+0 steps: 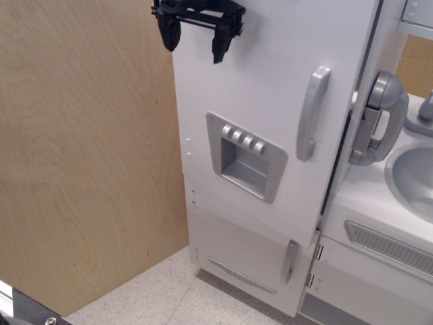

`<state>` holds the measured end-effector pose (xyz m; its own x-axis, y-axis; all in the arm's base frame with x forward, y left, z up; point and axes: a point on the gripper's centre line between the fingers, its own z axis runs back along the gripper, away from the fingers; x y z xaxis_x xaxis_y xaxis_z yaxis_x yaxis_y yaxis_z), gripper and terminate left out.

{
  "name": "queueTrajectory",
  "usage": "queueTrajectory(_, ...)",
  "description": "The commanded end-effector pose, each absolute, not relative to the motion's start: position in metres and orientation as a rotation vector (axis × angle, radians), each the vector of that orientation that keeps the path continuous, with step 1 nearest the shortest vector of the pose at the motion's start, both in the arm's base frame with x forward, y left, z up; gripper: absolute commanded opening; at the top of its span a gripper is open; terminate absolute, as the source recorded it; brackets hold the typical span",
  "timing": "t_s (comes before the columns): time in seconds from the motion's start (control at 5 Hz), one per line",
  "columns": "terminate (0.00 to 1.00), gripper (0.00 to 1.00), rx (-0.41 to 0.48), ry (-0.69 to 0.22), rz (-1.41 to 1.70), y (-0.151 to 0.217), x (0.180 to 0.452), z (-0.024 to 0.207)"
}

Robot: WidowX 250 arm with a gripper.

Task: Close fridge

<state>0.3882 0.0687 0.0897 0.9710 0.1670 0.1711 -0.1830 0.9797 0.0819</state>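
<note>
The tall white fridge [270, 81] fills the middle of the view. Its big door lies almost flat against the cabinet, with a thin dark gap left along its right edge. The door carries a grey vertical handle [312, 112] and a grey four-button dispenser panel [245, 156]. The shelves inside are hidden behind the door. My black gripper [197, 42] is at the top left corner of the door, fingers pointing down and apart, holding nothing. It is close against the door's outer face.
A smaller lower door with a short grey handle [289, 261] sits under the fridge door. A grey toy phone [377, 118] hangs on the right post. The white sink unit with basin [414, 177] and grey vent [389, 247] stands at right. A plywood wall [81, 156] is at left.
</note>
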Motion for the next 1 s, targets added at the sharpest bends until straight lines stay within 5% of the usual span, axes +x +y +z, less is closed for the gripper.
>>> queueTrajectory(0.0, 0.0, 1.0, 0.098, -0.285, 0.212, 0.068, 0.413, 0.123)
queueTrajectory(0.6, 0.0, 1.0, 0.109, -0.322, 0.232, 0.071, 0.421, 0.126)
queueTrajectory(0.8, 0.0, 1.0, 0.081, -0.281, 0.185, 0.069, 0.386, 0.129)
